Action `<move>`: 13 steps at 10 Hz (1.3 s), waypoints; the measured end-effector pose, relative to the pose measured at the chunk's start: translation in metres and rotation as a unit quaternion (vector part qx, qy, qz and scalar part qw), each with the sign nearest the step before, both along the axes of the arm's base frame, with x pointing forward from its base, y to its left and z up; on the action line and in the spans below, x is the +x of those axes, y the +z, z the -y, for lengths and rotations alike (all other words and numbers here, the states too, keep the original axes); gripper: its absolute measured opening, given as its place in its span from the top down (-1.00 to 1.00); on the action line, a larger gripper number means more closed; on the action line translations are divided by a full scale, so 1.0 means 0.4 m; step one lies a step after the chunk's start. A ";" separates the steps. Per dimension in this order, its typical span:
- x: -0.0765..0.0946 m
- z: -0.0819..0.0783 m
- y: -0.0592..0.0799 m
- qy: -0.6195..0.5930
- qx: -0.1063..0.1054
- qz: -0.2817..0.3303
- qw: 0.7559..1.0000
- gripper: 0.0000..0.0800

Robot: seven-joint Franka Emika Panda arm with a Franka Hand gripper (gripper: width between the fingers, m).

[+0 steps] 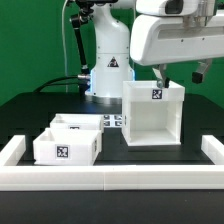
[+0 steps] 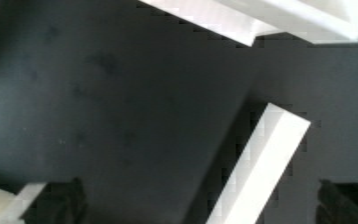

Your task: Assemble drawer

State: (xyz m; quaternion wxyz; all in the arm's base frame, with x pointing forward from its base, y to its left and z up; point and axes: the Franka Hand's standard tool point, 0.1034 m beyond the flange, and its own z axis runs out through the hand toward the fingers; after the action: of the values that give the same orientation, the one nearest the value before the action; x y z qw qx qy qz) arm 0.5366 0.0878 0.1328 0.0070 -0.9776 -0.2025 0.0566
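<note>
The large white hollow box (image 1: 152, 112) of the drawer stands on the black table at the exterior view's right, with a square tag on its upper front. Two small shallow trays (image 1: 62, 147) (image 1: 82, 124) sit one behind the other at the left front. My gripper (image 1: 180, 74) hangs over the table beside the box, open and empty. In the wrist view my gripper (image 2: 202, 208) shows only dark fingertips (image 2: 51, 200) at the frame's corners, wide apart. A narrow white edge (image 2: 274, 160) runs between them over the dark table. I cannot tell which part it belongs to.
The low white border wall (image 1: 110, 178) runs along the table's front and sides. The marker board (image 1: 112, 120) lies between the trays and the box. The robot's base (image 1: 105, 70) stands behind. Another white shape (image 2: 247, 15) crosses the wrist view's far side.
</note>
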 end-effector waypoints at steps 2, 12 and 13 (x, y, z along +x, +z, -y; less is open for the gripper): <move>-0.028 -0.005 0.006 -0.115 -0.017 -0.003 0.993 -0.62; -0.193 -0.026 -0.008 -0.131 -0.007 -0.016 0.991 -0.62; -0.207 -0.028 -0.026 -0.138 -0.001 -0.014 0.990 -0.62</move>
State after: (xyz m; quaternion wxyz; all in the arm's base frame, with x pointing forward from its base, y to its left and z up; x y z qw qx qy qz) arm 0.4538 0.0990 0.1225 0.0162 -0.9953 -0.0656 0.0693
